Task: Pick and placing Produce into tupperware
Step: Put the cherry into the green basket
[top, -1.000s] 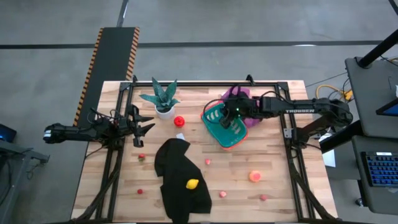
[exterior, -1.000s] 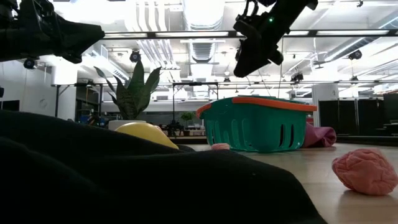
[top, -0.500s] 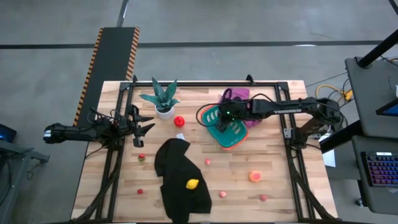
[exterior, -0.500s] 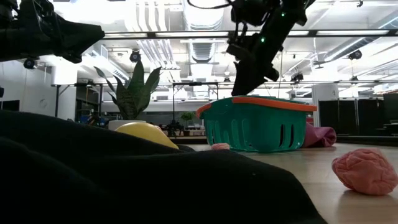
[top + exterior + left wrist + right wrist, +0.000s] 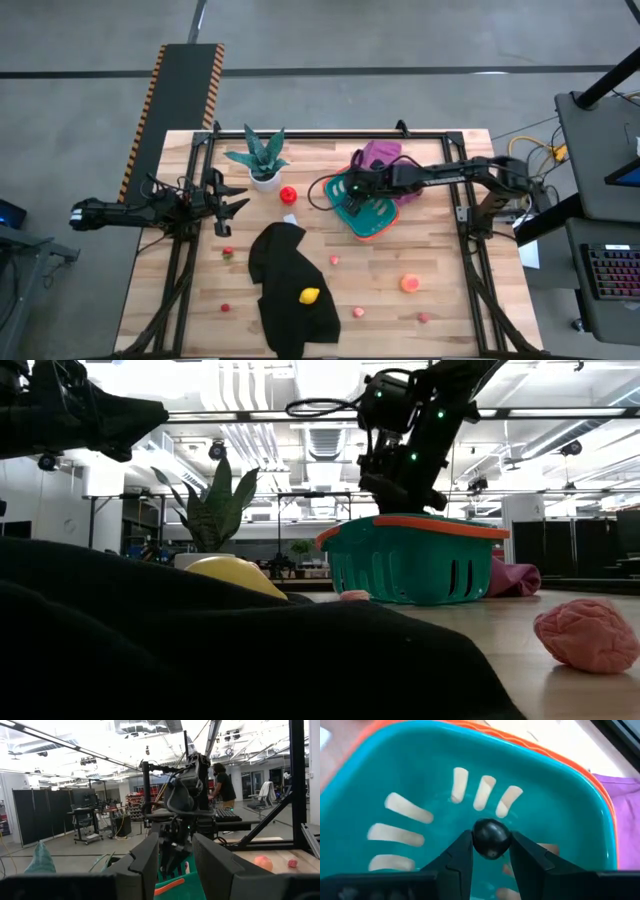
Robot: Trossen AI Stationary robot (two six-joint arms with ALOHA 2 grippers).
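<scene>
Right wrist view shows the right gripper, now dipped from above into the teal tupperware just right of centre, pinching a dark round piece, so release looks next.

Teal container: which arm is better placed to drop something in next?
The right. The right gripper is over the teal container, shut on a small dark round piece above its floor. The left gripper waits open at the table's left edge, holding nothing.
</scene>
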